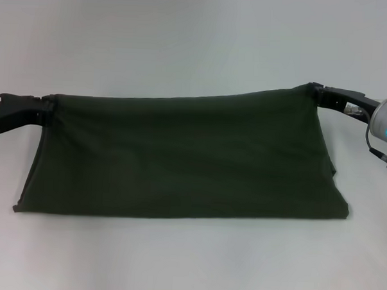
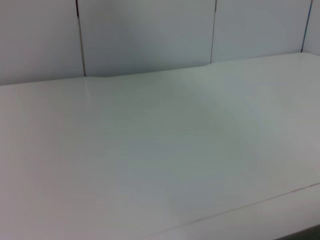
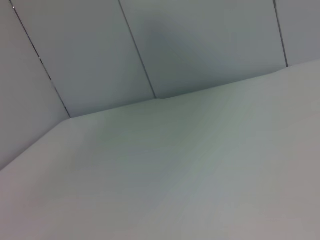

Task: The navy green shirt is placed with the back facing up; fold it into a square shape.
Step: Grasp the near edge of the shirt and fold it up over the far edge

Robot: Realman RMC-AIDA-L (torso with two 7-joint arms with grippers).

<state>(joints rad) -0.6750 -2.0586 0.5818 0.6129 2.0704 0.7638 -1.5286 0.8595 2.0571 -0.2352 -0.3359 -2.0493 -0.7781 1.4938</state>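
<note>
Navy green shirt point(image 1: 186, 161): soft matt cloth, dark olive, smooth w/ faint creases, no sheen. Left hand point(image 1: 46, 109) & right hand point(image 1: 313, 91), each pinching a top corner of the cloth, look like matt black plastic; right arm's wrist is satin grey metal. Surface point(image 1: 198, 36) is smooth, pale, w/ a slight gloss.

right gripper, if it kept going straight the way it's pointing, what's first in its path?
Most likely the shirt itself. The right gripper points inward at the far corner it pinches, so going on would drive along the raised cloth edge toward the left gripper. Depth is hard to judge.
</note>
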